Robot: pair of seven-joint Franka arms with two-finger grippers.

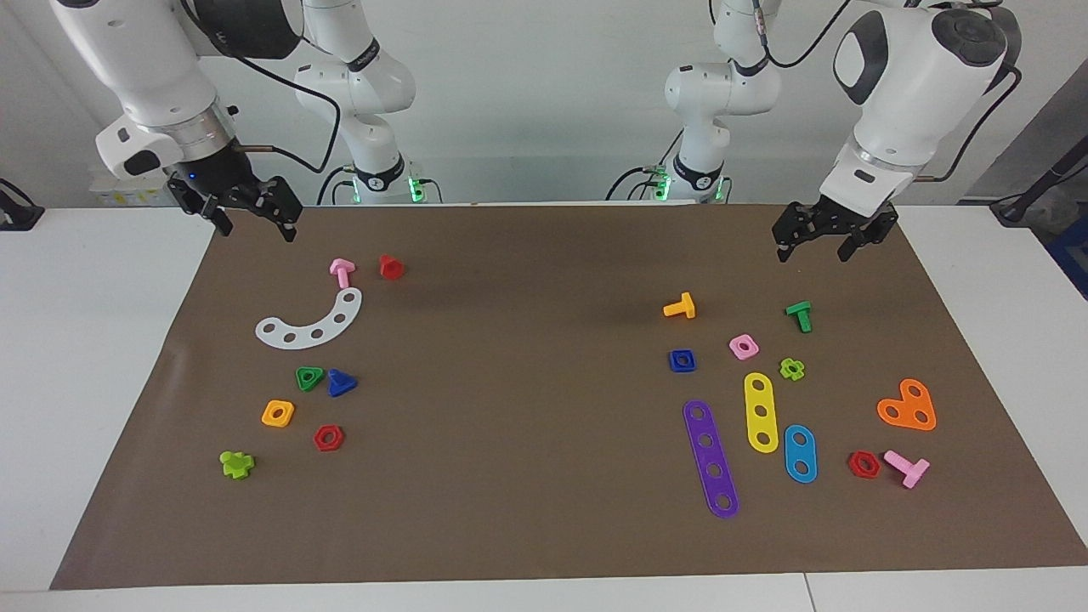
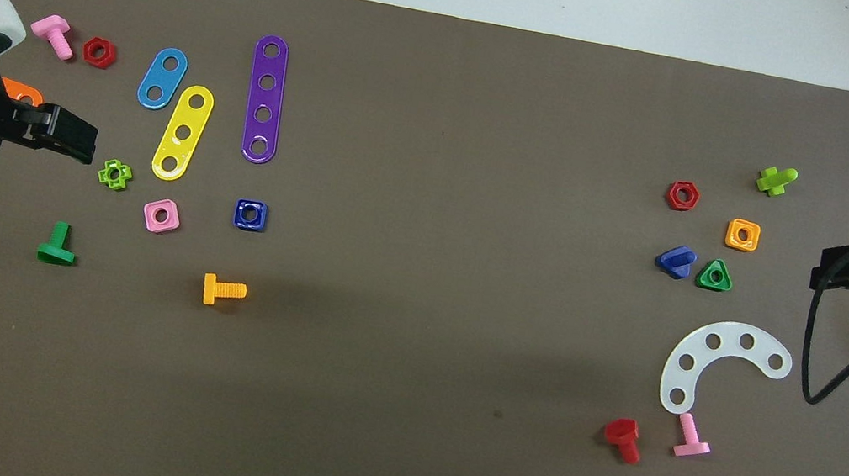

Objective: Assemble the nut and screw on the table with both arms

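two glossy dark-blue plastic pieces lie apart on the brown surface point(image 1: 544, 527): square holed nut point(image 1: 682, 360), triangular-headed screw point(image 1: 342, 383). left tool point(image 1: 823, 231) and right tool point(image 1: 246, 207) hover, fingers spread, empty.

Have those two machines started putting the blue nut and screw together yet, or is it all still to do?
Nothing looks done yet. The dark-blue nut lies on the brown mat toward the left arm's end; the dark-blue screw lies apart, beside a green triangular nut toward the right arm's end. The left pincer and right pincer hang open and empty. Picking up, meeting and threading all remain.
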